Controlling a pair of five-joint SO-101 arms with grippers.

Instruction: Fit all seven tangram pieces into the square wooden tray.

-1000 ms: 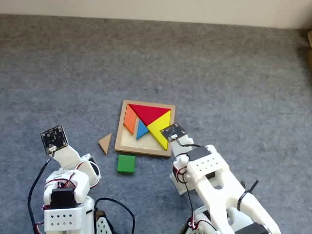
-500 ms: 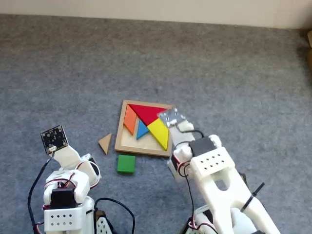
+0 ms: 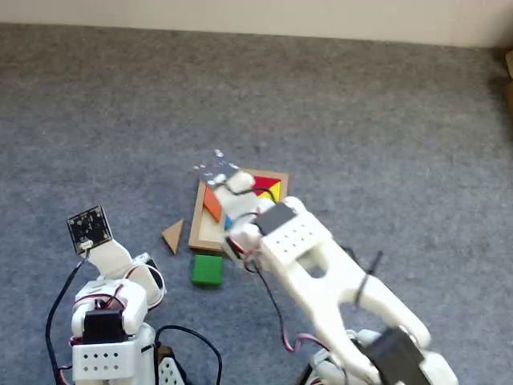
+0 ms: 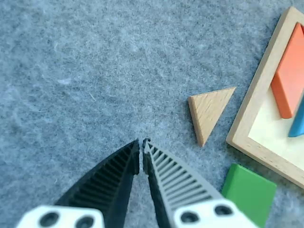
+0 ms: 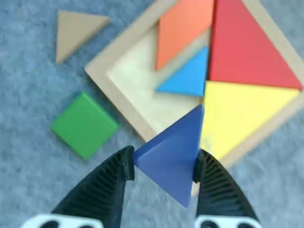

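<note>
Grey carpet [image 3: 385,120] beneath us, our right gripper [image 5: 163,162] clamping the dark blue triangle [image 5: 171,156] above the wooden tray [image 4: 257,95], our left gripper [image 4: 142,142] pinched shut near the plain wooden triangle [image 4: 209,111] and green square [image 4: 249,192]

A: Is there any writing, number or sign to read here?
B: None that can be read. The dark square board [image 3: 89,227] on the left arm carries a few pale specks, too small to tell as print
</note>
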